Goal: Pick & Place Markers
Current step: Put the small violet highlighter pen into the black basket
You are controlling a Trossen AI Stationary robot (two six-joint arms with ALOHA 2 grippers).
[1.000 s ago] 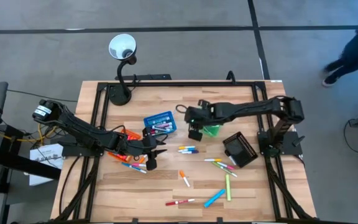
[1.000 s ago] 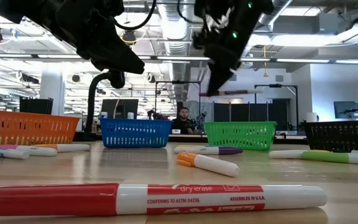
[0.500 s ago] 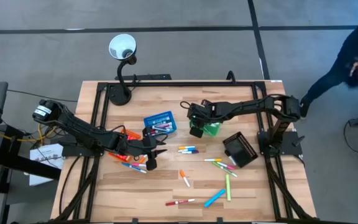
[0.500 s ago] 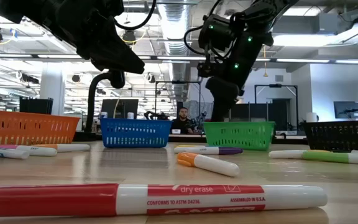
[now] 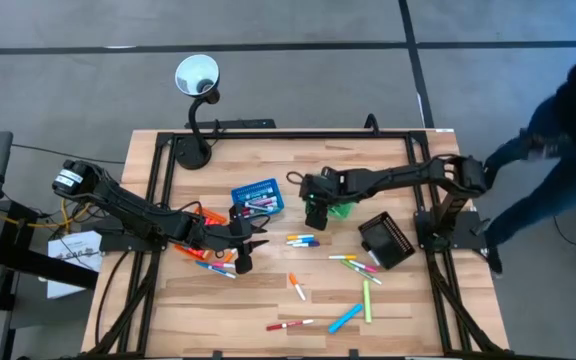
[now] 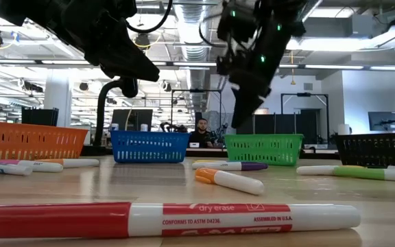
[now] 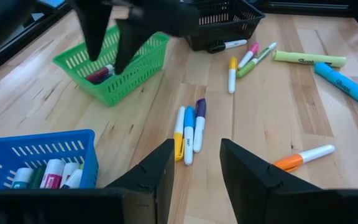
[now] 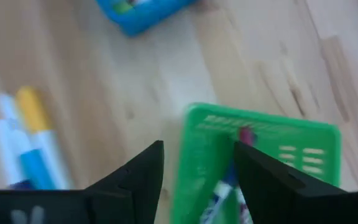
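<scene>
Since a second ago our right gripper (image 5: 315, 213) has opened its jaws, empty, over the green basket (image 5: 341, 209); three markers (image 5: 302, 240) lie at its 6 o'clock, long axes 3-to-9; left gripper (image 5: 243, 262) open, empty.

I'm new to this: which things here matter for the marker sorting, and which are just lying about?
In the job: markers, green basket, blue basket, orange basket, black basket, right gripper, left gripper.
Lying about: lamp, papers.

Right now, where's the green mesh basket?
In the high view the small green mesh basket sits at mid-table, right of the blue mesh basket, directly under the right gripper, whose jaws are open.
</scene>
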